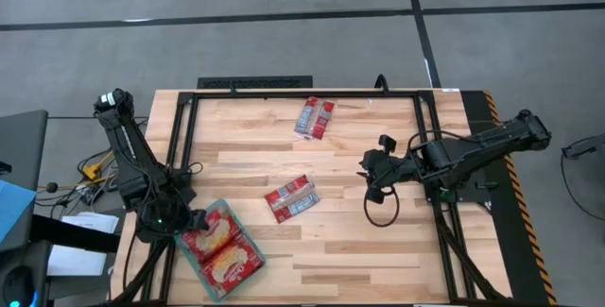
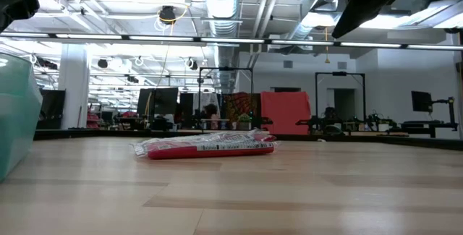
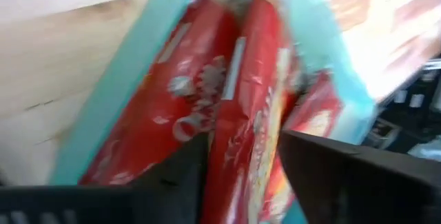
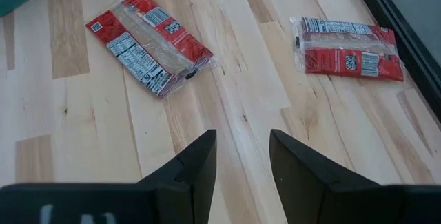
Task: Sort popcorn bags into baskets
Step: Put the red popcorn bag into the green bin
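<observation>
My left gripper (image 1: 196, 220) is at the near left corner of the table, over the teal tray (image 1: 217, 204), opening to let go of a red popcorn bag (image 3: 241, 114). Other red bags (image 1: 225, 252) lie flat in the tray (image 3: 124, 93). Two narrower red bags with clear ends lie flat on the wood: one mid-table (image 1: 291, 198) (image 4: 151, 41), one near the far edge (image 1: 315, 118) (image 4: 348, 48). My right gripper (image 1: 371, 177) (image 4: 241, 155) hovers open above bare wood to the right of the mid-table bag, touching nothing. My left gripper (image 3: 241, 182) has a red bag between its two opening fingers (image 3: 324, 169), at the bag's near part (image 3: 238, 162). The bag stands on edge between them and stretches forward over the tray and the bags lying in it. Whether its far end rests on them cannot be told.
A black frame (image 1: 189, 146) runs along the table's left, far and right sides. A black cable loop (image 1: 380, 211) hangs below my right arm. Bare wood lies between the tray and the mid-table bag. The low view shows one bag (image 2: 206, 147) and the tray wall (image 2: 14, 119).
</observation>
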